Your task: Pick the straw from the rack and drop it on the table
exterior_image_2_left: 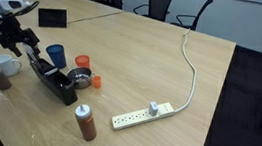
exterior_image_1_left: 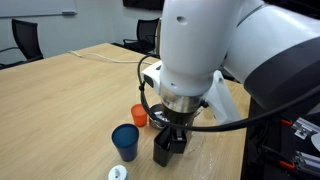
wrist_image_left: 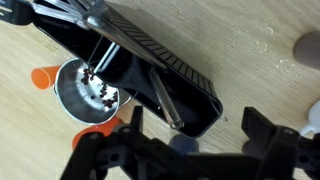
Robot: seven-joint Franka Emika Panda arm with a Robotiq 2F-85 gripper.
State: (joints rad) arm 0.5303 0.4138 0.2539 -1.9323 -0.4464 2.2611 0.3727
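Pincer point(wrist_image_left: 188, 150) fingers are seen spread wide along the bottom edge of the wrist view, and nothing is caught between them. Below them the rack point(wrist_image_left: 160, 55) is laid out on a slant, a long black box with a ribbed wall. Inside it a slim metallic rod, taken to be the straw point(wrist_image_left: 165, 100), is seen lying tilted against the inner wall; it is not touched by either finger.

In an exterior view the pincer point(exterior_image_1_left: 171, 133) is held directly over one end of the rack point(exterior_image_1_left: 163, 150), very close to it; whether contact is made cannot be told from here. A blue cup point(exterior_image_1_left: 125, 140) is placed just beside the rack, and an orange cup point(exterior_image_1_left: 139, 116) is set a little behind it.

In an exterior view the rack point(exterior_image_2_left: 57, 82) is shown resting on the light wood-grain desk point(exterior_image_2_left: 173, 58), near its edge. A metal bowl point(exterior_image_2_left: 77, 78) is tucked just beside the rack, with the blue cup and orange cup next to it. A white mug point(exterior_image_2_left: 1, 64) is placed near one end of the rack. A brown spice bottle point(exterior_image_2_left: 86, 123) is stood upright in front of the rack, apart from it. A white power strip point(exterior_image_2_left: 146, 113) is stretched out further along, well apart from the rack, its cable trailing away across the desk.
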